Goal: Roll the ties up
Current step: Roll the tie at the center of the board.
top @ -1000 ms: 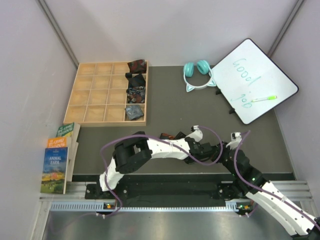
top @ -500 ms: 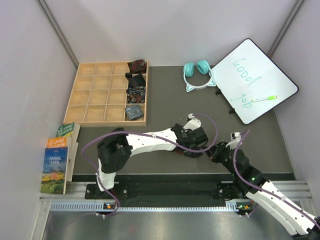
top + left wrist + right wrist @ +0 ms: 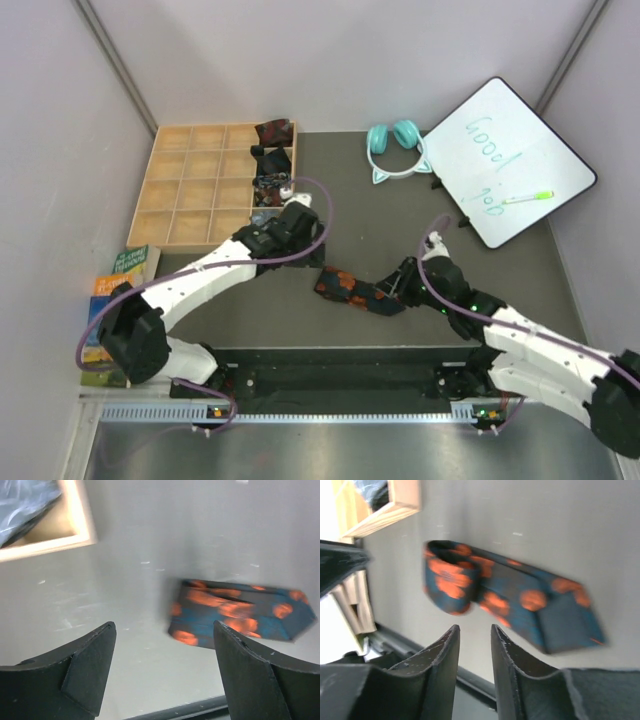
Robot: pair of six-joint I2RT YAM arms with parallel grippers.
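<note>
Top view, tie (image 3: 350, 288): a black strip with orange blotches is laid flat on the surface (image 3: 340, 190), near its front middle. It is judged to be placed there so that it can be reached from both sides for rolling.
Top view, wooden tray (image 3: 200, 247): rolled ties (image 3: 272, 160) are kept in its right column, judged to be the place meant for finished rolls.
Left wrist view, left hand (image 3: 164, 625): it is spread wide and empty, and is held apart from the tie, near the tray corner.
Right wrist view, right hand (image 3: 475, 628): the fingers are parted by a narrow gap and nothing is pinched. It is aimed just short of the tie. 1 end is seen curled over and the rest lies flat, so rolling is judged barely begun.
</note>
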